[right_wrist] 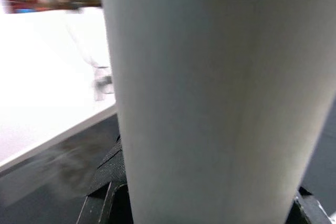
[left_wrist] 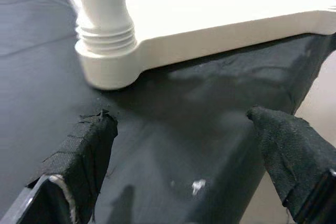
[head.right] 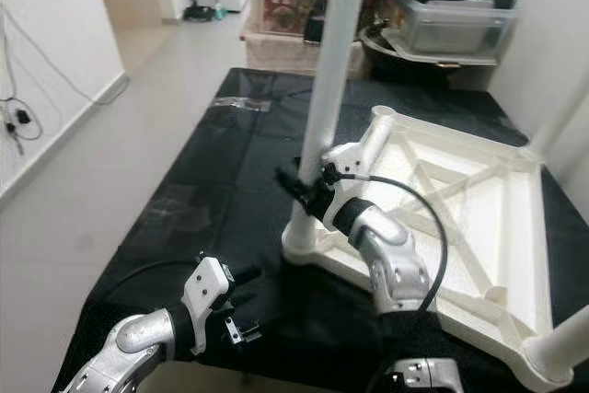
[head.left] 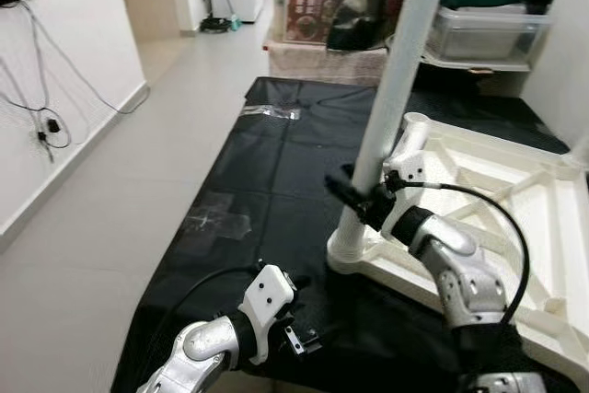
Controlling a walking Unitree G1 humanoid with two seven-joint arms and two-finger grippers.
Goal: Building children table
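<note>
Tabletop (head.right: 460,200) lies upside down on the black cloth (head.left: 267,181), one white leg (head.left: 391,89) upright in its near corner socket. Right gripper (head.left: 361,198) is clamped around this leg low down; I judge it is moving the whole tabletop by it, so next comes more shifting. Left gripper (left_wrist: 184,145) hovers nearby, fingers apart.

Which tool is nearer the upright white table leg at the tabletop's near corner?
The right. The right tool is clamped around the table leg just above its socket. The left tool is open, low over the black cloth near the front edge, apart from the leg.
</note>
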